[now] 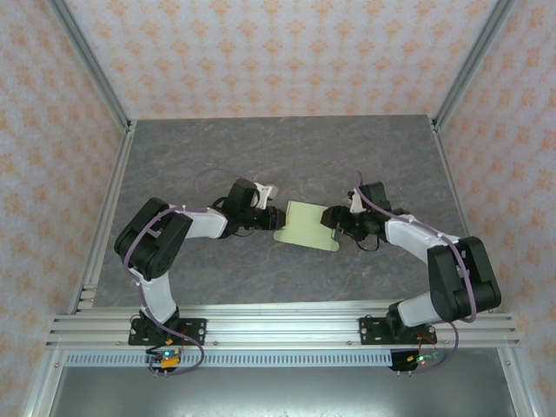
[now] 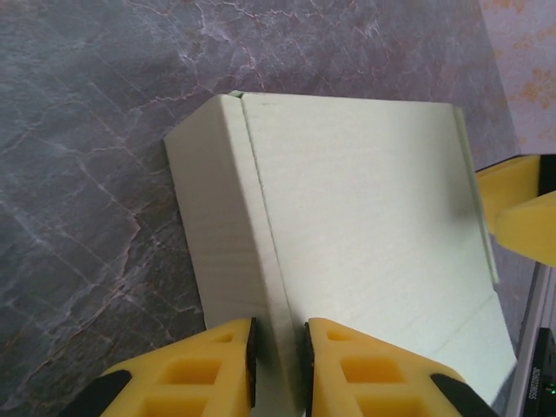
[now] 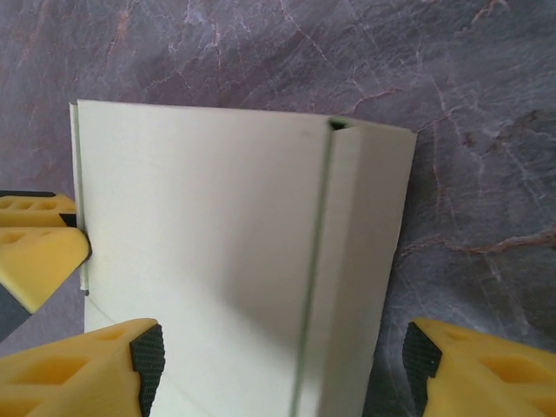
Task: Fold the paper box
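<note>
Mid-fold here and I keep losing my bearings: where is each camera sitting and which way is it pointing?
Top external: above and behind the left arm and right arm, looking down at the table; they meet at the box.
Left wrist: on the left arm, looking along the left fingers, which pinch the box's fold.
Right wrist: on the right arm, looking past the right fingers, open astride the box.
Shared: each wrist view catches the other arm's yellow fingers at the box's side edge.
</note>
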